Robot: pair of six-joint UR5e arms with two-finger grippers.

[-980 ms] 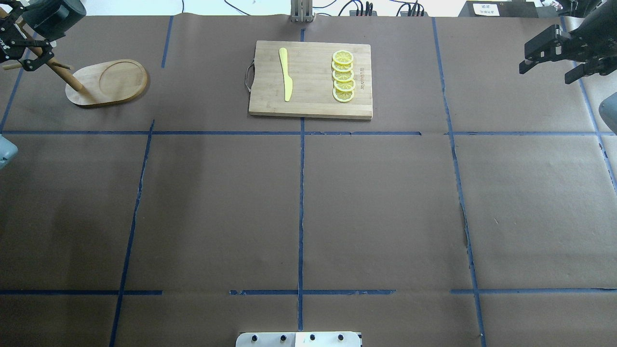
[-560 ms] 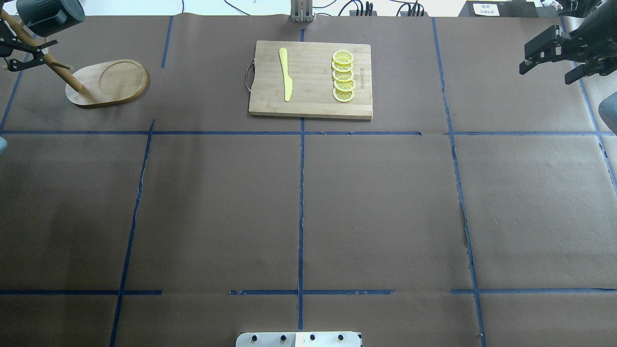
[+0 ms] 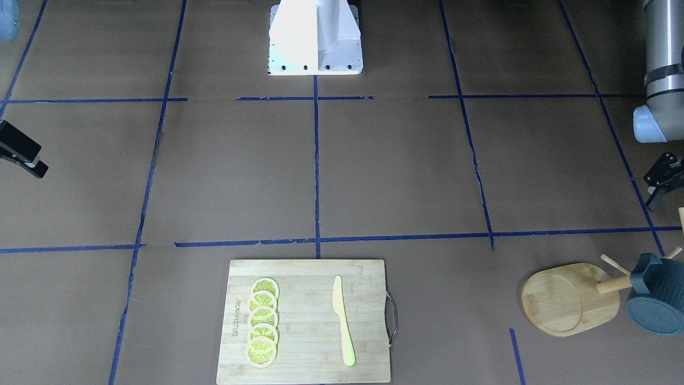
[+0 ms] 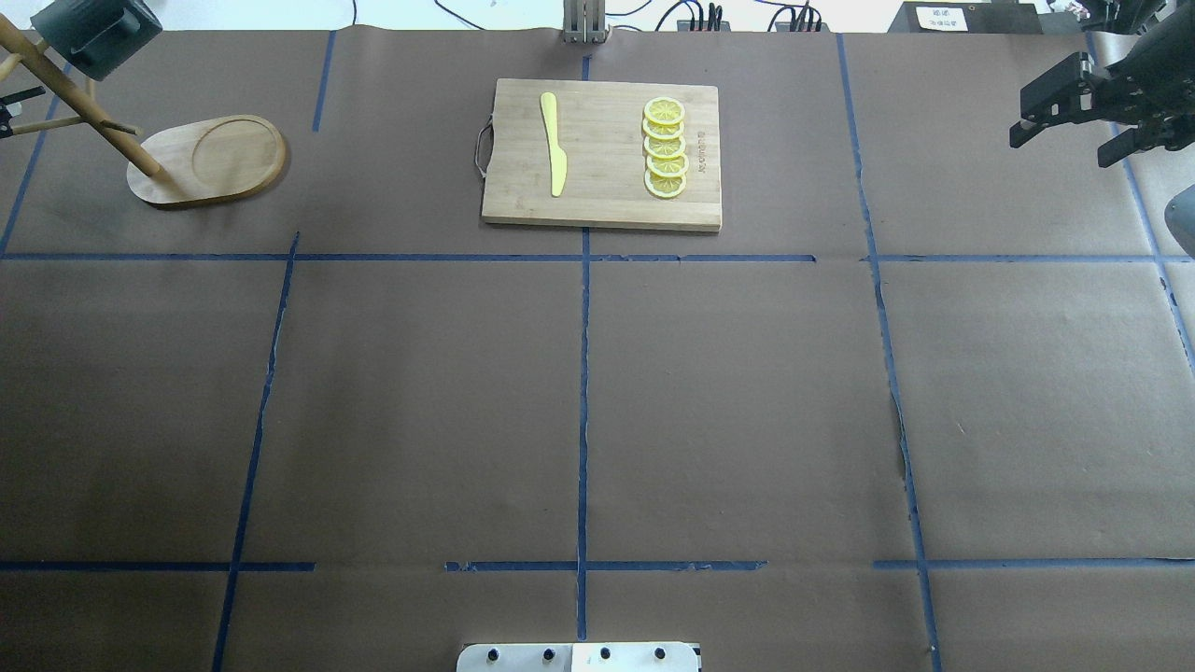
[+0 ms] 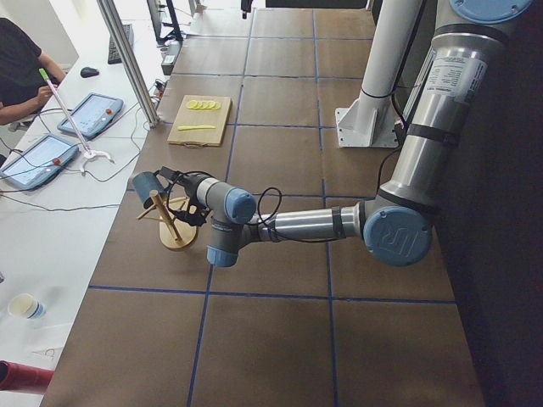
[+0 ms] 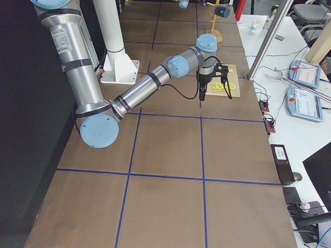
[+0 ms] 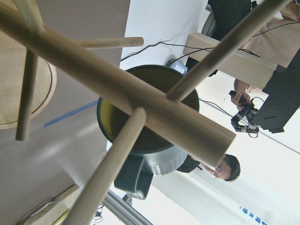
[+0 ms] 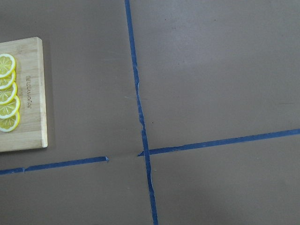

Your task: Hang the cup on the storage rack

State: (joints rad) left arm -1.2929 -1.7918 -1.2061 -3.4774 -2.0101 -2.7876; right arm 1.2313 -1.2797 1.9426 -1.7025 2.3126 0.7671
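Observation:
The dark blue-grey cup (image 4: 93, 37) hangs mouth-first over an upper peg of the bamboo storage rack (image 4: 210, 159) at the far left of the table. It also shows at the right edge of the front view (image 3: 654, 299), beside the rack base (image 3: 566, 299). The left wrist view looks into its yellow-green inside (image 7: 140, 122) from behind the rack pole (image 7: 108, 79). My left gripper (image 3: 653, 192) is open and empty, apart from the rack. My right gripper (image 4: 1064, 145) is open and empty at the far right.
A bamboo cutting board (image 4: 602, 154) with a yellow knife (image 4: 554, 140) and several lemon slices (image 4: 665, 147) lies at the back middle. Blue tape lines cross the brown table cover. The robot base plate (image 4: 579, 656) is at the near edge.
My left gripper has drawn back from the rack pole toward the left edge of the overhead view. The cup stays on its peg. The right gripper has barely moved.

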